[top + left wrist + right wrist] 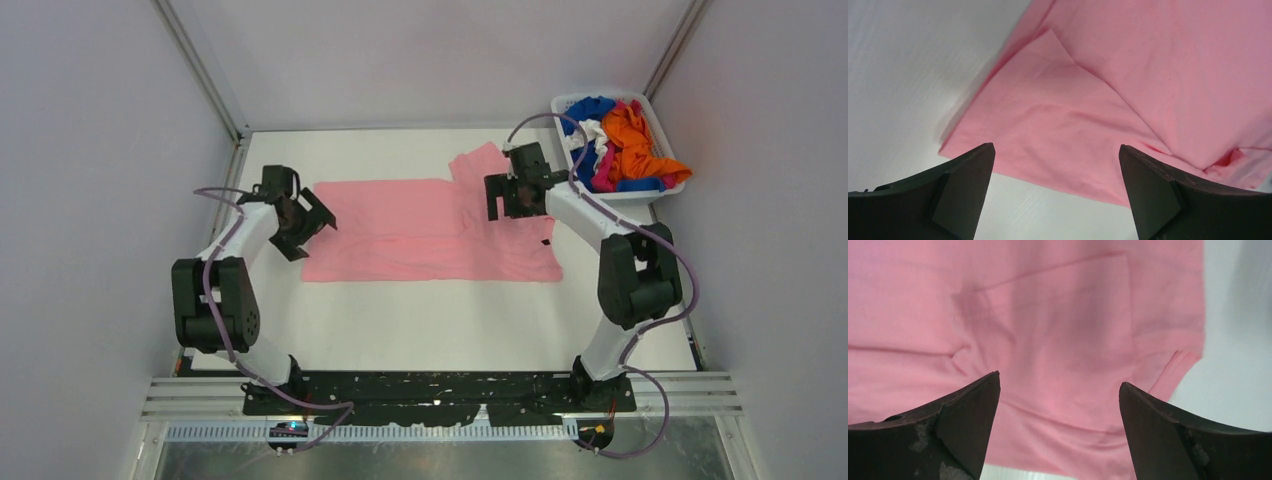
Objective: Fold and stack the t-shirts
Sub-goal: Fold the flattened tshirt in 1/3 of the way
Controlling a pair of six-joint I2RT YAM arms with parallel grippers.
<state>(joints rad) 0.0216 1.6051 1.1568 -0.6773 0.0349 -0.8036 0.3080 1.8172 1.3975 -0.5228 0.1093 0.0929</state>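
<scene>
Folding step: soft light pink cloth t-shirt (420, 232) lies partly folded on the white table (400, 330). Left gripper (312, 230) and right gripper (512, 205) hang over its ends, both wide open, holding nothing. Next I'd guess: pinch edges, fold over

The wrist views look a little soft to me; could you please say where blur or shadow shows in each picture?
Left wrist: the light pink cloth t-shirt is smeared along its picture-left edge. Right wrist: dim shadow patches lie on the shirt. Top external: even light, sharp.
</scene>
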